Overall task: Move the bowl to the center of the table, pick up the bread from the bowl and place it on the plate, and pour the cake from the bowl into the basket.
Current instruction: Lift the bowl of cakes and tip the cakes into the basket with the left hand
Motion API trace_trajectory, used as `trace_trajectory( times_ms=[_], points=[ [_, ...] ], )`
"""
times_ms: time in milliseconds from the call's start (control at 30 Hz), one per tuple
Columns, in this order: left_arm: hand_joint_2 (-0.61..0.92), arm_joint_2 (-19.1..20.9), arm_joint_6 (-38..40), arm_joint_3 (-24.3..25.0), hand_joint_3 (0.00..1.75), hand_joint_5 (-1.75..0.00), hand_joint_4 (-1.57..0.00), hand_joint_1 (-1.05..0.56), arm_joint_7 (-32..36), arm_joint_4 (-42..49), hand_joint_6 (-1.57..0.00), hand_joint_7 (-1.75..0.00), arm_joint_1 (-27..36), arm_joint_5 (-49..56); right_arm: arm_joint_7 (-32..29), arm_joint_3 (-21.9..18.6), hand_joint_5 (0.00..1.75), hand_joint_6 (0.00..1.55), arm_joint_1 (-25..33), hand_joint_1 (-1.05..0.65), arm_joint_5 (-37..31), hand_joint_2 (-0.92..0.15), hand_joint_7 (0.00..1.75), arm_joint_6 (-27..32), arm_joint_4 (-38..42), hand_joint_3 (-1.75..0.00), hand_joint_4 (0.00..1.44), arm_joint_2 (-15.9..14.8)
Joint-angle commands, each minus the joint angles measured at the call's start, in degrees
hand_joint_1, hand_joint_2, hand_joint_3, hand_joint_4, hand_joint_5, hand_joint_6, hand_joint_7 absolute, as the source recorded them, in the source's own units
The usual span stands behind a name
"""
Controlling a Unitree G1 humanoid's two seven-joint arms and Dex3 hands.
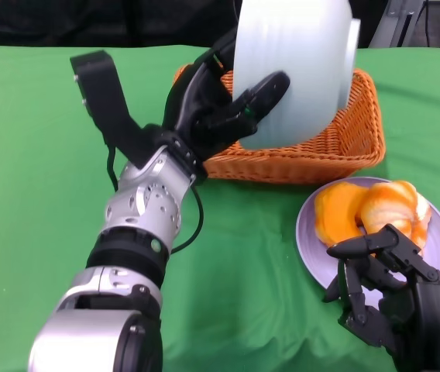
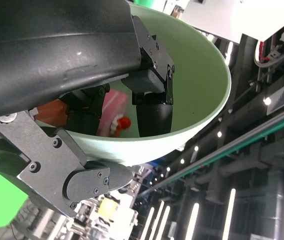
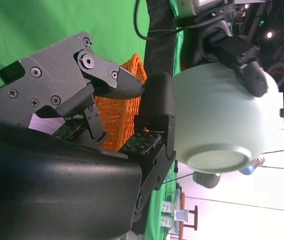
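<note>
Bowl (image 1: 293, 70) tipped over basket (image 1: 344, 147); only left wrist shows cake (image 2: 116, 120) inside.

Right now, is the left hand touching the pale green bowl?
Touching. The head view shows the left hand gripping the tipped pale green bowl over the orange wicker basket, fingers pressed against its outer wall.

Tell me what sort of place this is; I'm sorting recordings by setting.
Probably a robot lab or test hall, not a home: a green-covered table with a black backdrop, ceiling strip lights over exposed rails, and equipment racks behind the tipped bowl held by the left hand.
</note>
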Motion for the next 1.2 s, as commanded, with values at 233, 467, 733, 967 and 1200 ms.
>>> trace_trajectory(
  times_ms=[233, 467, 733, 967, 1200],
  points=[
    [0.65, -2.2, 2.3, 1.6, 1.10, -1.75, -0.74, -0.07, 2.1, 0.0, -0.69, -1.63, -5.4, -1.0, 1.4, -1.1, 1.53, 0.70, 0.9, -0.08, 2.0, -0.69, 1.20, 2.3, -3.1, -0.86, 0.82, -2.3],
    [0.64, -2.4, 6.9, 3.6, 1.15, -1.75, -0.74, -0.10, 1.5, 1.4, -0.71, -1.59, -6.9, -3.1, 2.4, -1.0, 1.51, 0.71, 1.1, -0.07, 2.6, -0.66, 1.20, 2.6, -3.0, -0.94, 0.83, -2.3],
    [0.74, -2.2, 12.5, 6.8, 1.03, -1.75, -0.68, -0.13, 1.4, 4.2, -0.66, -1.62, -8.9, -6.4, 3.6, -1.3, 1.51, 0.72, 0.5, -0.07, 3.7, -0.67, 1.19, 1.8, -1.7, -0.93, 0.83, -2.1],
    [0.75, -1.9, 19.3, 11.1, 1.00, -1.75, -0.71, -0.13, 3.5, 6.3, -0.65, -1.66, -10.5, -9.9, 3.0, -1.1, 1.53, 0.72, 1.0, -0.07, 2.5, -0.66, 1.20, 2.7, -2.6, -0.93, 0.82, -2.0],
    [0.68, -1.9, 24.9, 14.5, 1.06, -1.75, -0.72, -0.12, 5.8, 6.9, -0.64, -1.69, -11.3, -13.3, 3.3, -1.2, 1.54, 0.71, 1.1, -0.06, 2.8, -0.66, 1.21, 2.0, -2.3, -0.94, 0.81, -1.9]
  ],
)
